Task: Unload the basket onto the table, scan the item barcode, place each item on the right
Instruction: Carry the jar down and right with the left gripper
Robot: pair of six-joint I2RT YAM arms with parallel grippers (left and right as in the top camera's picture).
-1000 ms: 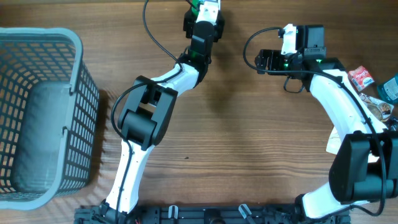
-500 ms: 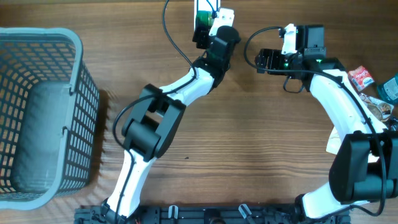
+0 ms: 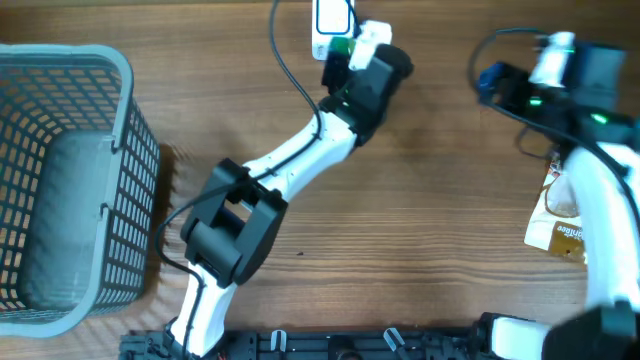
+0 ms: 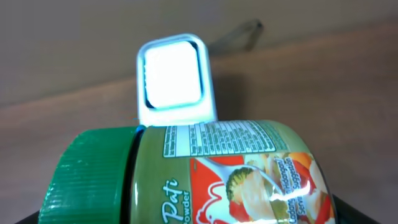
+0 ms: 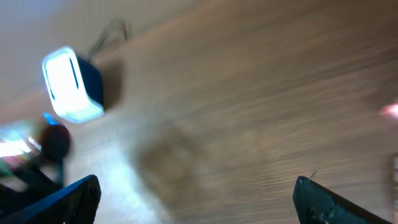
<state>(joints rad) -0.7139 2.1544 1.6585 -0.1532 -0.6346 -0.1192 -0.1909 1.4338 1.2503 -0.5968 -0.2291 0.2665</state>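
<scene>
The jar has a ribbed green lid and a red and green label. It reads "Pati" and, cut off below, "Powder". A white nutrition panel sits above a picture of broccoli; its print is too small to read.

The left gripper is clamped on the jar, jaws wide around its body. It holds the jar on its side at the table's far edge, just beside the glowing white scanner.

The right gripper is blurred, jaws fully apart and holding nothing, over bare wood near the far right corner.
</scene>
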